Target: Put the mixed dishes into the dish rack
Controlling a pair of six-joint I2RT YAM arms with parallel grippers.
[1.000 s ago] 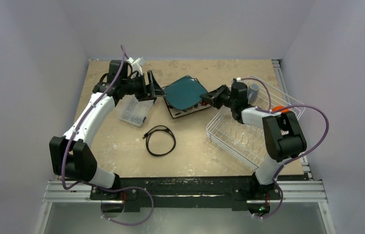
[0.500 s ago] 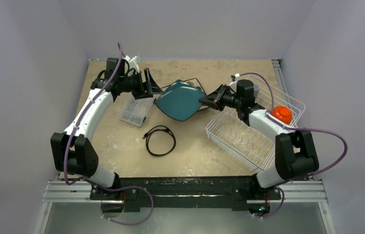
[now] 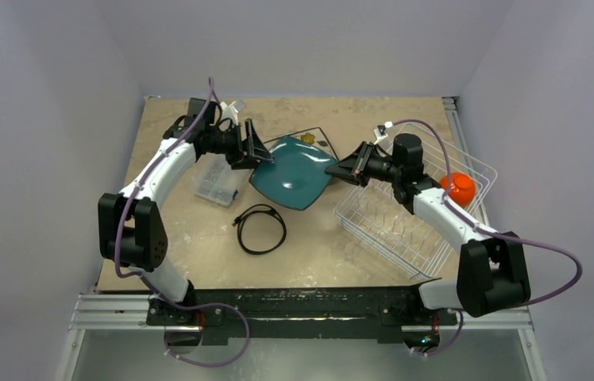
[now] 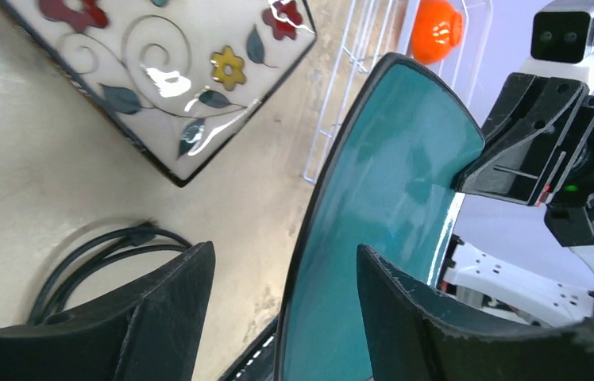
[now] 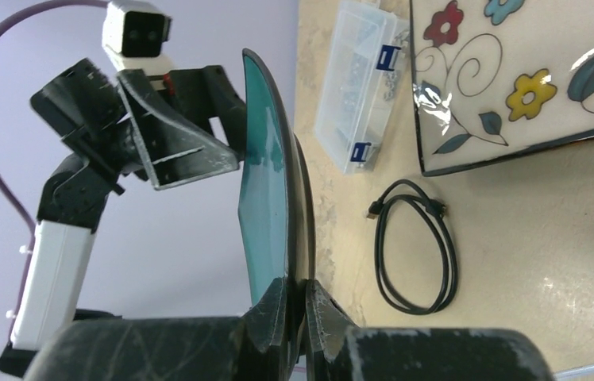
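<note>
The right fingers are clenched on the rim of the dark teal plate, one black pad on each face, holding it tilted, face up, clear of the table. The left fingers stand spread wide at the opposite rim. That rim runs up through the gap between them, closer to one finger, and I cannot tell whether it touches. The plate is glossy and squarish, with rounded corners, a thin dark edge and a shallow dish. Seen from above it hangs tilted between the two arms, just left of the rack.

Beyond it one more plate lies flat on the table, the square patterned plate. It has a cream glaze, a black border, and painted scrolls, leaves and red and yellow flowers. That makes two plates in view.

The single rack is white wire, rectangular, with raised sides and short upright tines, on the right of the table. One smooth, shiny orange bowl sits at its far right end. On the left lies one clear plastic box with blue catches. Nearer than it, one black cable is coiled in a loose loop. The table is a pale, mottled board.
</note>
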